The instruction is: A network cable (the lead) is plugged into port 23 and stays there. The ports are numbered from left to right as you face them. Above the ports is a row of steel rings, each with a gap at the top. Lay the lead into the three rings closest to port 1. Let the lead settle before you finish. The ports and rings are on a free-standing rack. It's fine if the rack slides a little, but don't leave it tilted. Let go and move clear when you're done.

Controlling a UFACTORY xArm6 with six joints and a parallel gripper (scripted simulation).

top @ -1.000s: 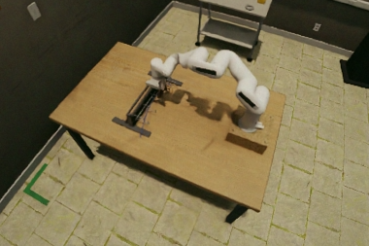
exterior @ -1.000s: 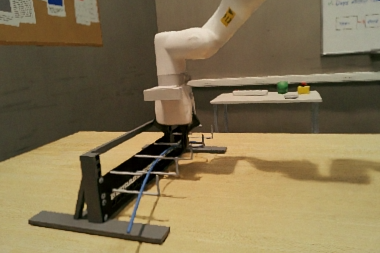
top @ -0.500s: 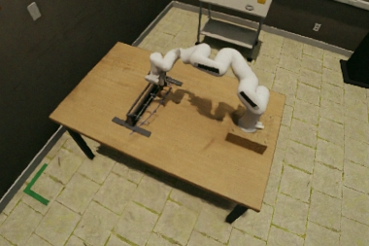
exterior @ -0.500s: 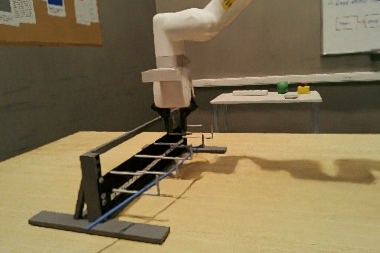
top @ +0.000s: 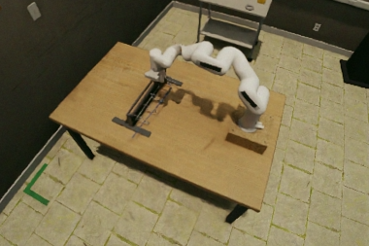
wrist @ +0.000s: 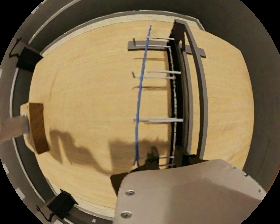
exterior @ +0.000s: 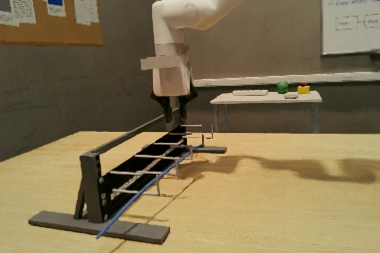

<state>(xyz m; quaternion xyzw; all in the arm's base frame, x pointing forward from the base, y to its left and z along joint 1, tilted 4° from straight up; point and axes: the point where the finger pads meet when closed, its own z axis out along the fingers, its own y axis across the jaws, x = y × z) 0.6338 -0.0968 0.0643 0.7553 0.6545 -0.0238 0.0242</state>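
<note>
Looks like the laying of the lead over the ring row, with the pincer poised near the far end of the free-standing black rack with grey feet, fingers parted partway and grasping nothing. Can see the thin blue network cable running lengthwise across the outer parts of the slim steel rings, slanting down at the near end towards the wooden bench. Cannot tell whether properly inside any ring. Judge the three target rings to be those at the near end, towards port 1. Best to check the seating ring by ring before leaving. If lying outside a gap, take hold lightly just beside that ring, raise above the gap, centre over the opening and lower straight down, keeping slack towards port 23 so as not to tug the plug. Avoid pressing on the ring arms, for fear of tipping the rack. Then release, let settle, and rise vertically, clear of rings and top bar.
</note>
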